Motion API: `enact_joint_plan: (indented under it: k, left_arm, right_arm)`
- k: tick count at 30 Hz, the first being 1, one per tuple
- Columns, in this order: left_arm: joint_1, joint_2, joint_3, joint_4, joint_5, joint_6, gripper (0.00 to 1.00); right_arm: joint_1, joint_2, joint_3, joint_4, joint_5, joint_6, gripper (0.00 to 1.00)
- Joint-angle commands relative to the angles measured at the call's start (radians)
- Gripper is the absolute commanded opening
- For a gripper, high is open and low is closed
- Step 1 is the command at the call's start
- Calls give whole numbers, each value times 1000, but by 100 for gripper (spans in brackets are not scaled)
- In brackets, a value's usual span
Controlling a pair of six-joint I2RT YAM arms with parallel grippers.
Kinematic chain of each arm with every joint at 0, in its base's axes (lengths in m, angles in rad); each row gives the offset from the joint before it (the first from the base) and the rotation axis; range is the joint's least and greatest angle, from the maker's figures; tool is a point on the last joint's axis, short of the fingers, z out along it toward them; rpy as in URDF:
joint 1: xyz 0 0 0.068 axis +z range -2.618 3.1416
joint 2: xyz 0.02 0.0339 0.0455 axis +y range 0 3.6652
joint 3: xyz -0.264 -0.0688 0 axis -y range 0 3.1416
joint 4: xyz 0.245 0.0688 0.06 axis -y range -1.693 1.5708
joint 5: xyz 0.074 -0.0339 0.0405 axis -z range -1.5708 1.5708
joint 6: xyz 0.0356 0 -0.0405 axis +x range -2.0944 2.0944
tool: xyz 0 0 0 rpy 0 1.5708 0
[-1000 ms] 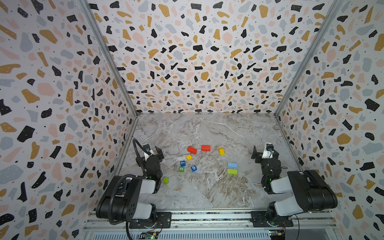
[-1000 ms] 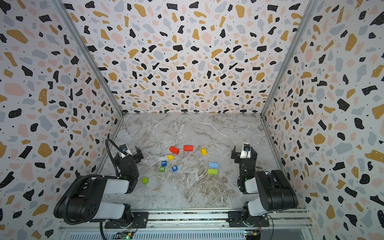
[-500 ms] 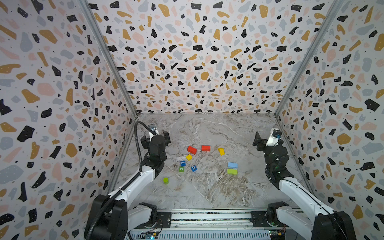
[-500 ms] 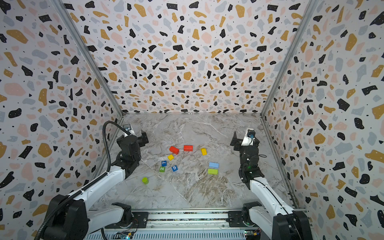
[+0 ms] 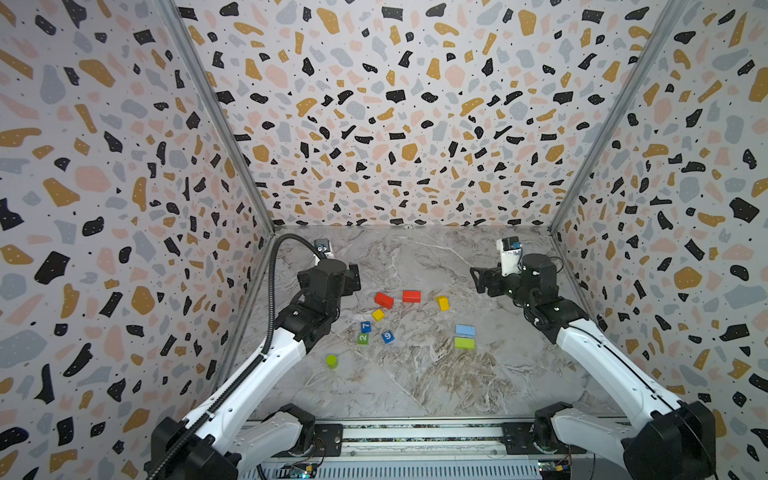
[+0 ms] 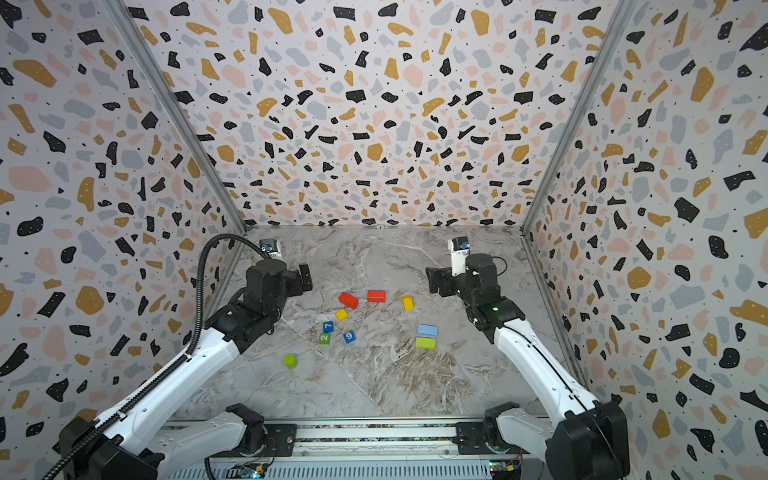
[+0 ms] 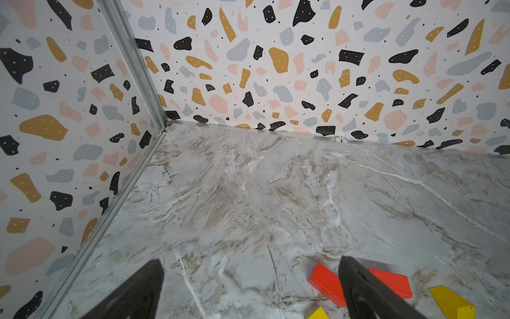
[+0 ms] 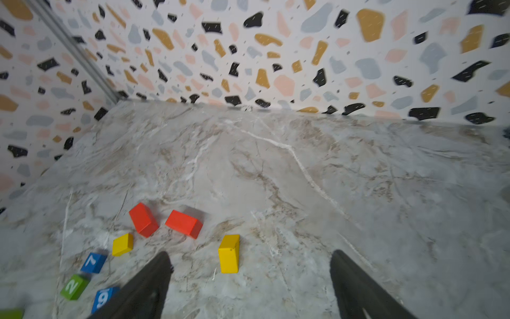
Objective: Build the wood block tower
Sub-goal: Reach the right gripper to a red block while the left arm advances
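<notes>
No wood block tower is in view. The wood blocks lie singly on the marble floor: two red bricks (image 5: 384,300) (image 5: 411,296), a yellow cube (image 5: 377,314), a yellow block (image 5: 443,303), numbered cubes (image 5: 365,326), a light blue slab (image 5: 465,330), a lime slab (image 5: 464,343) and a lime cylinder (image 5: 331,361). My left gripper (image 5: 353,278) hovers open, left of the red bricks. In the left wrist view one red brick (image 7: 325,281) lies just inside a finger of the left gripper (image 7: 249,261). My right gripper (image 5: 478,280) hangs open; in the right wrist view the yellow block (image 8: 229,256) lies ahead of the right gripper (image 8: 250,254).
Speckled walls close in the floor (image 5: 415,257) on the left, back and right, with metal corner posts (image 5: 216,120). The rail with both arm bases (image 5: 415,432) runs along the front edge.
Both arms have unfolded from their low pose at the front, risen and reached towards the back, beside the blocks. No block has moved.
</notes>
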Motion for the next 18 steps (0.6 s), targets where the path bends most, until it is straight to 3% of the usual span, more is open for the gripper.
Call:
enact_joint_plan:
  k: [1,5,10,14,18]
  left_arm:
    - [-3,-14,-25,-6,-20,-105,100]
    - [-3,-3,-32,-6,-80,-284,100]
    - [-3,-26,-102,74,41,-263,100]
    - [-3,-38,-171,105,57,-311,100]
    - [-3,-66,-244,147,90,-332,100]
  right_arm:
    - [80,88,75,-100,-40,-77,87]
    - [135,225,176,-133,-60,-145,84]
    - [158,411,321,-236,-150,-268,78]
    - [156,512,383,-248,-154,-318,70]
    - [160,585,437,-244,-121,-358,69]
